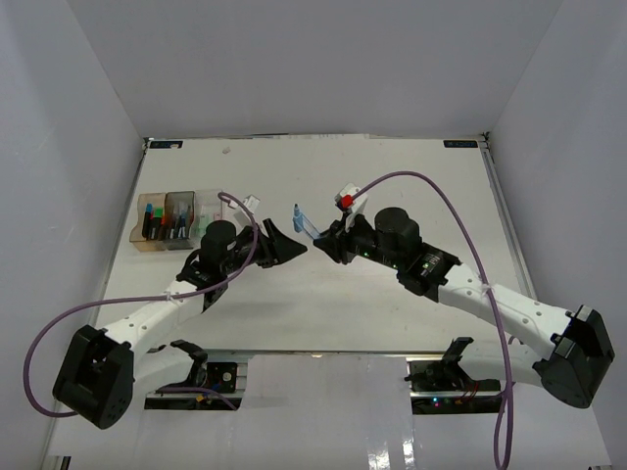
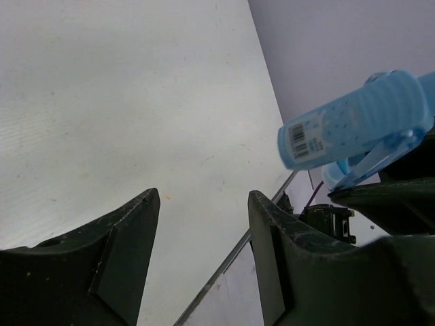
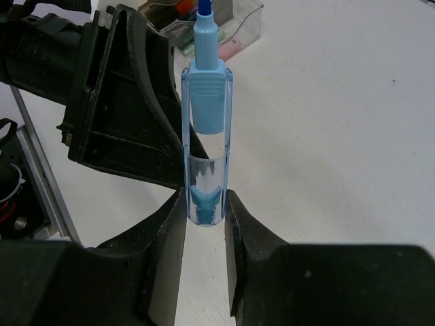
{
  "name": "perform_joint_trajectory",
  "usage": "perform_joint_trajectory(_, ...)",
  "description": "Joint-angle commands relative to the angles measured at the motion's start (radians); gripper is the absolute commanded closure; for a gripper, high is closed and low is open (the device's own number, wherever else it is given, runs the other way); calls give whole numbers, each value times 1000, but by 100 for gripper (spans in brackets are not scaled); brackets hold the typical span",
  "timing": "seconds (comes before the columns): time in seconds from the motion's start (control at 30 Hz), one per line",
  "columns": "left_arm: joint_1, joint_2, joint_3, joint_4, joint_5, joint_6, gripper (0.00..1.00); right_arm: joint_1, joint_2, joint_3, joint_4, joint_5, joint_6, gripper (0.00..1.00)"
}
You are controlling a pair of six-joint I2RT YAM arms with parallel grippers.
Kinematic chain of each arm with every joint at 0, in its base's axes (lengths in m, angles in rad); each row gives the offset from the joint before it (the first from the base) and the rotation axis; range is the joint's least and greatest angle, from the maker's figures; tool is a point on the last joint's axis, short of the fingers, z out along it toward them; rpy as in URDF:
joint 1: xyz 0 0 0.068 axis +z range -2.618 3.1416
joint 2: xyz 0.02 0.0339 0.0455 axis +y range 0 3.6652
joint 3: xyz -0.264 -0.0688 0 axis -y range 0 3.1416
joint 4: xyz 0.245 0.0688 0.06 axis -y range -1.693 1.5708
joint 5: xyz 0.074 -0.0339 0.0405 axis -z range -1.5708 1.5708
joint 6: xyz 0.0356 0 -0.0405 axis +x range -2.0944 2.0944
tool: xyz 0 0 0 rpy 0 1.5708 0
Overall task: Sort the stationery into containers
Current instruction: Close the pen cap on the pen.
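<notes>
The pen (image 3: 206,136) is showing a clear, glossy plastic barrel over smooth pale-blue plastic. The right gripper (image 3: 206,214) is looking matt black and hard (the left gripper (image 2: 204,204) likewise, scuffed and speckled). The table (image 2: 136,102) is showing a white, matt, finely ribbed surface.

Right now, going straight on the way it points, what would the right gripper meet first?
Probably the open left gripper, facing it close ahead; the blue pen it holds would touch first. Depth is unclear.

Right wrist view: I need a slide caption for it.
Right gripper clamps a light-blue pen by its clear end, containers in the background.
</notes>
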Motion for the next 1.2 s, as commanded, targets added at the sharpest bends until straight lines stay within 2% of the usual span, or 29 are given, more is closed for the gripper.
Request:
perform_joint_trajectory(0.0, -24, 17, 63, 65, -17, -14, 35, 3, -27, 41, -5, -45, -12, 83)
perform_joint_trajectory(0.23, -35, 27, 80, 114, -76, -38, 35, 2, -45, 15, 2, -47, -13, 83)
perform_joint_trajectory(0.5, -35, -5, 77, 79, -168, 5, 35, 2, -62, 0, -10, -31, -24, 83)
perform_joint_trajectory(1.17, -35, -11, 125, 99, -217, 87, 35, 3, -44, -25, -7, -59, -35, 83)
